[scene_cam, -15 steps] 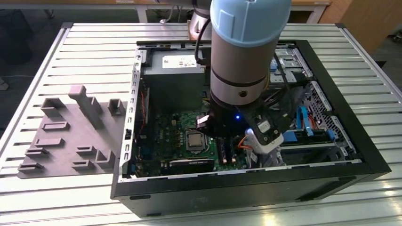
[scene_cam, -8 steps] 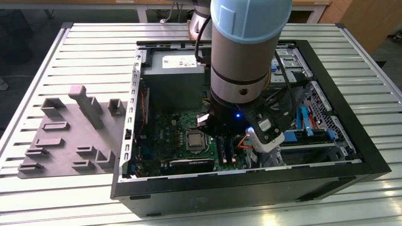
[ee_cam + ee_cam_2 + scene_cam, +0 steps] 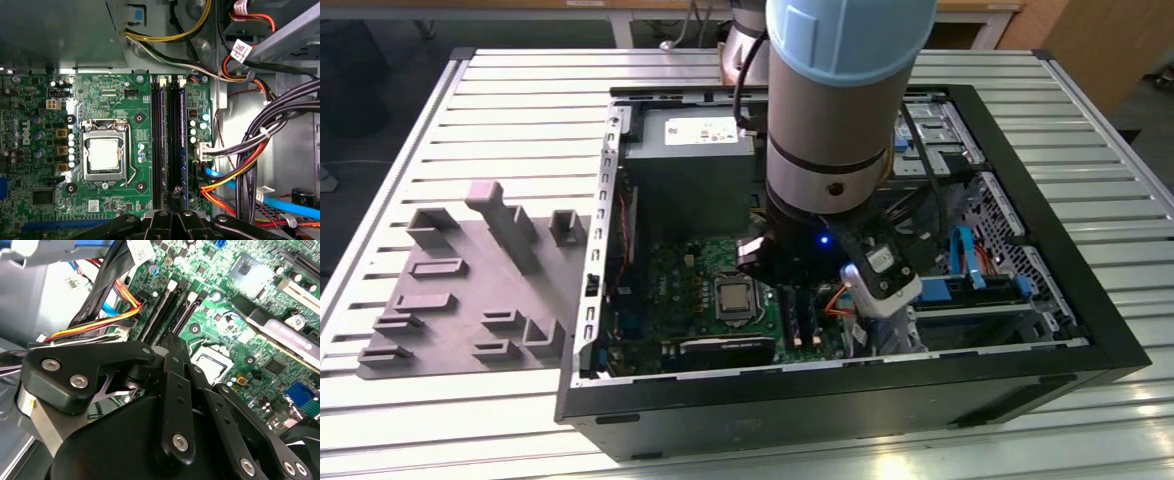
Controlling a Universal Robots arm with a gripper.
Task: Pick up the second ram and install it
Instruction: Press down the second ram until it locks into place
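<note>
The second ram (image 3: pixel 176 135) is a long dark stick standing in the memory slot farther from the processor socket (image 3: pixel 104 154) on the green motherboard (image 3: pixel 45 195). Another dark stick (image 3: pixel 159 135) fills the neighbouring slot. My gripper (image 3: pixel 175 192) is shut, its black fingertips together right over the near end of the second ram. Whether they press on it I cannot tell. In the second wrist view the gripper (image 3: pixel 172 340) points down at the two slots. In the exterior view the arm (image 3: pixel 834 110) reaches down into the open computer case (image 3: pixel 1067 350).
Bundles of black, red, orange and yellow cables (image 3: pixel 260 145) run close beside the slots, with blue cables (image 3: pixel 290 207) lower down. The power supply (image 3: pixel 687 150) fills the case's far end. A grey holder-block tray (image 3: pixel 467 290) lies on the slatted table at the exterior view's left.
</note>
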